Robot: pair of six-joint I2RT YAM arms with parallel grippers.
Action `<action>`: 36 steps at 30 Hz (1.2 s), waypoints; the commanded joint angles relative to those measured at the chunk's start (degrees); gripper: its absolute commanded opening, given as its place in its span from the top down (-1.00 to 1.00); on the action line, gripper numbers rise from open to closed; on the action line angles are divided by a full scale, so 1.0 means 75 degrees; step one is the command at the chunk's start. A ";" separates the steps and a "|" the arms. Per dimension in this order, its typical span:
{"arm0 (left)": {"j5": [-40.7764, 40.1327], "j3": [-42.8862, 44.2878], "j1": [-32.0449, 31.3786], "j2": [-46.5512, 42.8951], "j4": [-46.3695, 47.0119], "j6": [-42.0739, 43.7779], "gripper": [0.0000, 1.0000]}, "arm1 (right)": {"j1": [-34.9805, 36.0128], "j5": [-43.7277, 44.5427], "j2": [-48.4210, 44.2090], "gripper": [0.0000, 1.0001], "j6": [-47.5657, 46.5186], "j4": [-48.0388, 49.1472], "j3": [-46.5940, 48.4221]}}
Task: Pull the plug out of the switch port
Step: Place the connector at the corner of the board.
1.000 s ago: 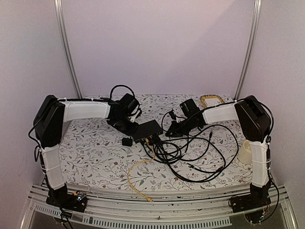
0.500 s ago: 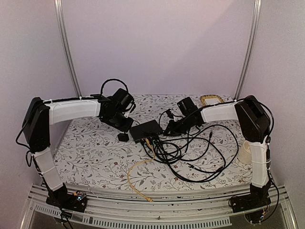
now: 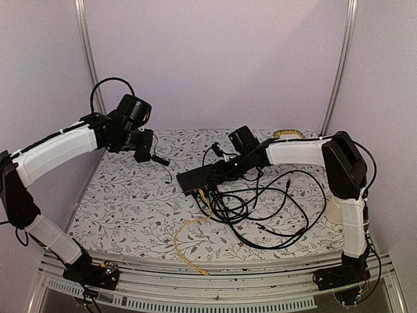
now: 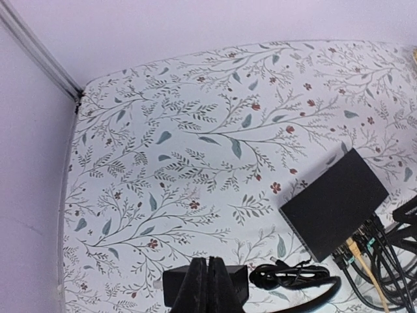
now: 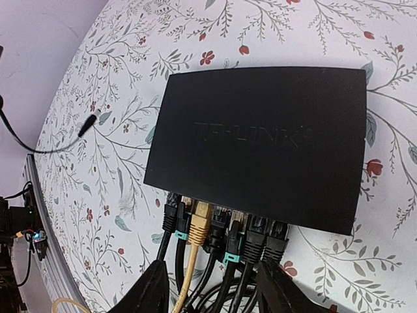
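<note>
Black switch lies flat near the middle of the floral tabletop. Its port row faces about five o'clock and is packed with dark leads and one yellow lead. Right jaws are spread, straddling those leads just off the port edge; I see no contact. A thin barrel plug sits clear of the switch, at its nine o'clock in the right wrist view. Left jaws, raised at the switch's ten o'clock, are pressed together on a small black adapter.
</note>
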 commanded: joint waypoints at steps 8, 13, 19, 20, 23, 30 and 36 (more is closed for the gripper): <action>-0.1460 -0.0577 0.0965 -0.0606 -0.0796 -0.1316 1.00 | 0.0029 0.0348 -0.0785 0.01 0.0086 0.0261 -0.0501; -0.0731 -0.0932 0.1656 -0.0289 -0.0170 -0.1404 1.00 | 0.0051 0.0321 -0.0864 0.01 0.0103 0.0353 -0.0755; 0.0369 -0.0425 0.2651 0.0665 0.0350 -0.1090 1.00 | 0.0108 0.0286 -0.0752 0.01 0.0093 0.0278 -0.0849; 0.0545 -0.0328 0.2788 0.0857 0.0432 -0.1053 1.00 | 0.0118 0.0302 -0.0739 0.01 0.0088 0.0249 -0.0860; 0.0827 -0.0123 0.3165 0.1436 0.0541 -0.1007 1.00 | 0.0134 0.0338 -0.0723 0.01 0.0087 0.0222 -0.0928; 0.1297 0.0285 0.3918 0.2625 0.0793 -0.0968 1.00 | 0.0165 0.0407 -0.0485 0.00 0.0156 0.0094 -0.0827; 0.1998 0.0513 0.4284 0.3301 0.1038 -0.1001 0.76 | 0.0212 0.0535 -0.0325 0.00 0.0106 -0.0219 -0.0510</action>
